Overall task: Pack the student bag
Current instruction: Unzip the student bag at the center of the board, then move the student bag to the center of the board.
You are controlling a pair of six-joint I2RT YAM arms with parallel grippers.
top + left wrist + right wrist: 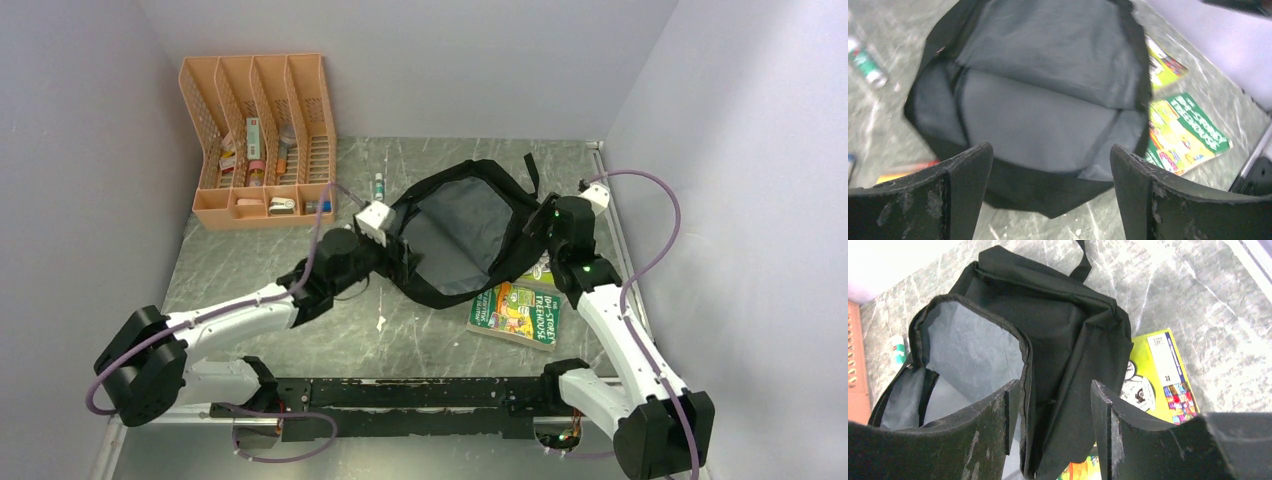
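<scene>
The bag (455, 230) lies open on the table (250, 270), partly over books (515, 308). Left hand (1048, 147) is spread at its left rim; right hand (1054, 385) is spread at its right rim

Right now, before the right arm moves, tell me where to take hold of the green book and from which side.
Take the green book by its near edge, coming from the arm-base side. It lies flat with its far left corner under the student bag, so the near edge and right edge are free; a low, shallow pinch probably works best.
</scene>
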